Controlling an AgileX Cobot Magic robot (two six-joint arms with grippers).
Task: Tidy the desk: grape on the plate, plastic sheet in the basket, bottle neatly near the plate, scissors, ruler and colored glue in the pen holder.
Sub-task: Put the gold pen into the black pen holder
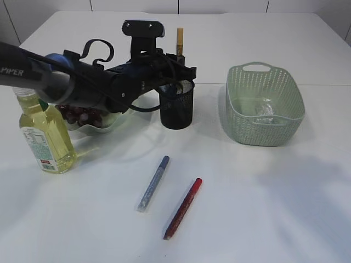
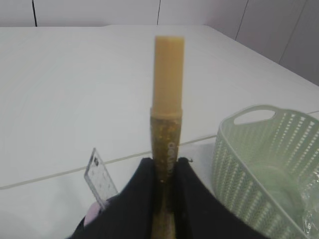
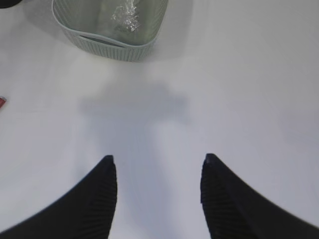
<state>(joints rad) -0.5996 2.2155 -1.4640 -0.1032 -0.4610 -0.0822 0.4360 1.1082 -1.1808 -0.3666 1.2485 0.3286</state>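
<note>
A: Nearest the exterior camera lie two glue pens flat on the white table (image 1: 285, 208); the red glue pen (image 1: 183, 208) is closest, the blue glitter glue pen (image 1: 153, 183) just beyond and to its left; both are well short of the left gripper (image 1: 178, 61) and untouched.

B: And the right gripper (image 3: 157, 186)?

A: Its black ribbed fingers (image 3: 102, 196) stand apart over bare table, holding nothing; ahead of them sits the pale green perforated plastic basket (image 3: 99, 47) with the crumpled clear plastic sheet (image 3: 124, 17) inside.

B: What does the left one carry?

A: It is clamped on the gold glitter glue stick with a tan cap (image 2: 167, 114); the stick stands upright between the black fingers (image 2: 142, 199), cap uppermost; directly beneath the gripper is the black mesh pen holder (image 1: 176, 107); the clear plastic ruler (image 2: 98, 177) pokes up just left of the fingers, tilted.

B: Behind the arm?

A: Dark red grapes (image 1: 82, 115) lie on the white plate (image 1: 104, 127) under the forearm; the yellow-green plastic drink bottle (image 1: 45, 137) stands upright just left of the plate; the scissors I cannot make out.
</note>
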